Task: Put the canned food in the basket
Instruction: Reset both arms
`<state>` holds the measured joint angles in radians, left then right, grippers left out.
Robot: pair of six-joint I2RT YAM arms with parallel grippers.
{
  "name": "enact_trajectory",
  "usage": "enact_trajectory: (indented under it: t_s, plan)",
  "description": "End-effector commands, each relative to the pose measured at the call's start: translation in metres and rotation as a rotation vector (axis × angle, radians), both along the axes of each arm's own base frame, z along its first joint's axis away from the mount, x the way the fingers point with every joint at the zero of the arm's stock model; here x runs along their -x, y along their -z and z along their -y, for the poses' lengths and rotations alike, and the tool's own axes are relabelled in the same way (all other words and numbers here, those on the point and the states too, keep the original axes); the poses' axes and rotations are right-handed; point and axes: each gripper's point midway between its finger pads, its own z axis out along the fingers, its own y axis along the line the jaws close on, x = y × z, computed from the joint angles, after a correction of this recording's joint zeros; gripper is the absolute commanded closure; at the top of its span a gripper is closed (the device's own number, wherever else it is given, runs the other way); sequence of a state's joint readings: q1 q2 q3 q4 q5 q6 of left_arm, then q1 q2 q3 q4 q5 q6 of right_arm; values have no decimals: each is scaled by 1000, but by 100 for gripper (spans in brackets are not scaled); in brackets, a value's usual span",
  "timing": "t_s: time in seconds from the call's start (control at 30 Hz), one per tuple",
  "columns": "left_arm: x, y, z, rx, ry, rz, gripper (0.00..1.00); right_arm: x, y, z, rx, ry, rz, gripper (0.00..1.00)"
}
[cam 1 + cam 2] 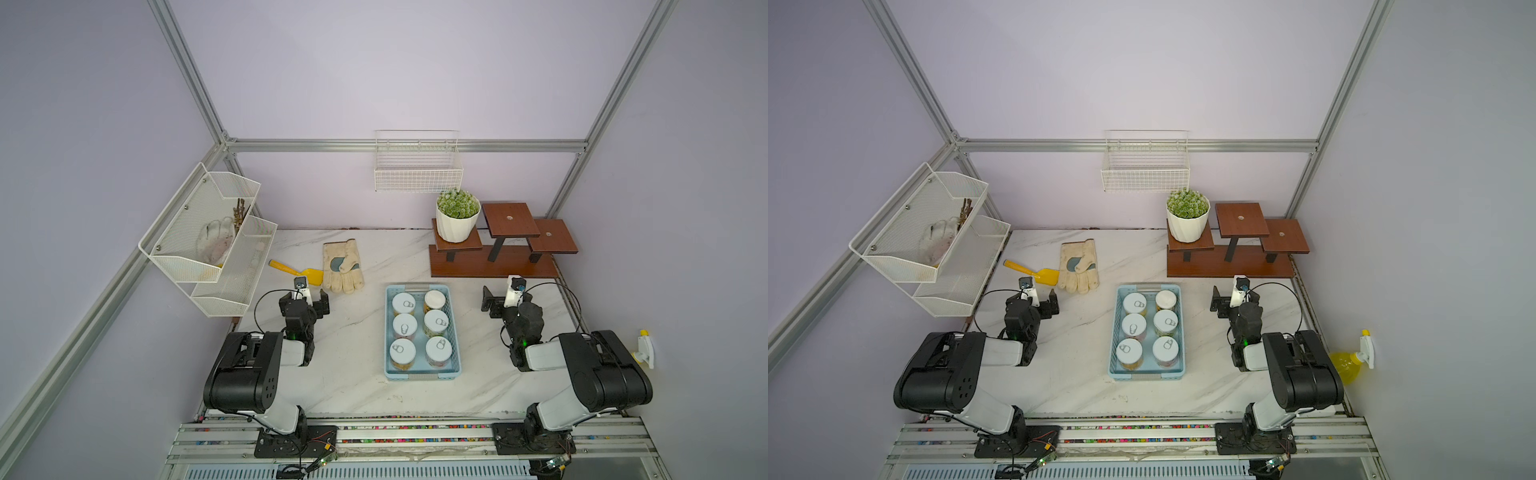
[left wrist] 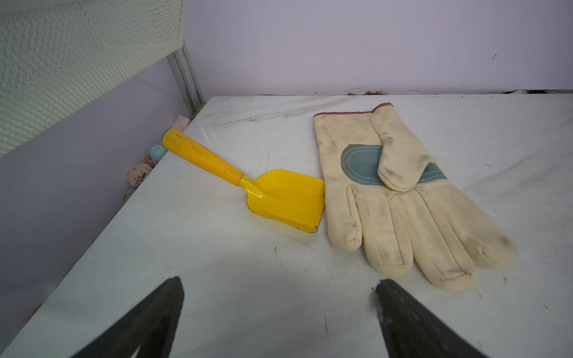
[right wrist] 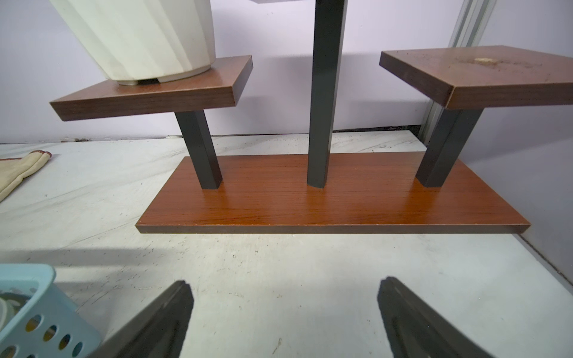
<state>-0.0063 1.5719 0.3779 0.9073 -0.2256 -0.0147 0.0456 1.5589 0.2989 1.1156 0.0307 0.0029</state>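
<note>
Six tins of canned food (image 1: 404,326) stand upright, in two rows of three, inside the light-blue basket (image 1: 454,332) at the middle of the tabletop (image 1: 353,353); their label print is too small to read. The left tool (image 2: 279,280) and right tool (image 3: 286,281), both spread wide and empty, flank the basket, each well apart from it.

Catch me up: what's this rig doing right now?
Nothing is being handled. All six cans stand in the light-blue basket, in two rows of three. The left pincer and the right pincer are open and empty, one on each side of the basket and apart from it. The task looks done.
</note>
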Motion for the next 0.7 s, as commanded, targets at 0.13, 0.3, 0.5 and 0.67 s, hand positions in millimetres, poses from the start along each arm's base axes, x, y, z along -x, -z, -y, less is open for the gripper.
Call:
enact_trajectory:
  t_s: [0.13, 0.3, 0.5, 0.67]
  plan:
    - [-2, -10, -5, 9, -25, 36, 0, -2, -4, 1, -2, -1, 22, 1]
    - [-1, -10, -6, 9, -25, 36, 0, 0, -6, 3, -5, 12, 31, 1]
    - [-1, -9, -5, 10, -24, 34, 0, 1, -5, 2, -1, 8, 32, 1]
    - [-2, -10, -5, 9, -23, 35, 0, 44, -27, 4, -9, 8, 183, 1]
